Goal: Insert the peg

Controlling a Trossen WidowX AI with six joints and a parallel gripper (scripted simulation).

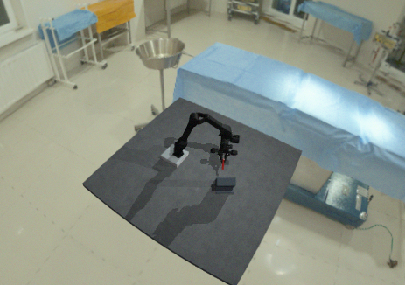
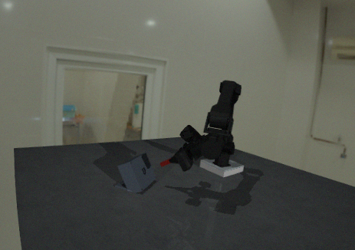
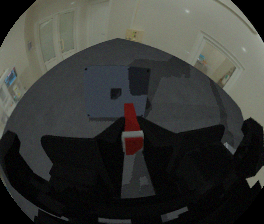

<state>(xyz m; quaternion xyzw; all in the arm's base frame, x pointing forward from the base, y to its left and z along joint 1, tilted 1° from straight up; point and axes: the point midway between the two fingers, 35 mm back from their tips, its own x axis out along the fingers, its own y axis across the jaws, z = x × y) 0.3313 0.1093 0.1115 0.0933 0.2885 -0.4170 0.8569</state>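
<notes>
One dark table carries one black arm, one blue-grey sloped panel with one hole, and one red peg; the gripper, nearly closed, grasps the peg, which juts out between its fingers, apart from the panel.

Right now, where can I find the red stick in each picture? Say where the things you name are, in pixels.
Top: the red stick (image 1: 223, 163) (image 2: 165, 162) (image 3: 132, 120) is right of the middle, a bit below halfway, under the robot's hand (image 1: 223, 159) (image 2: 172, 160) (image 3: 132, 142).
Outside: near the middle, lower half, sticking out left from the hand.
Wrist: in the middle, pointing up the picture.
Shared landmark: the blue-gray block (image 1: 226, 182) (image 2: 133, 177) (image 3: 99, 90).
</notes>
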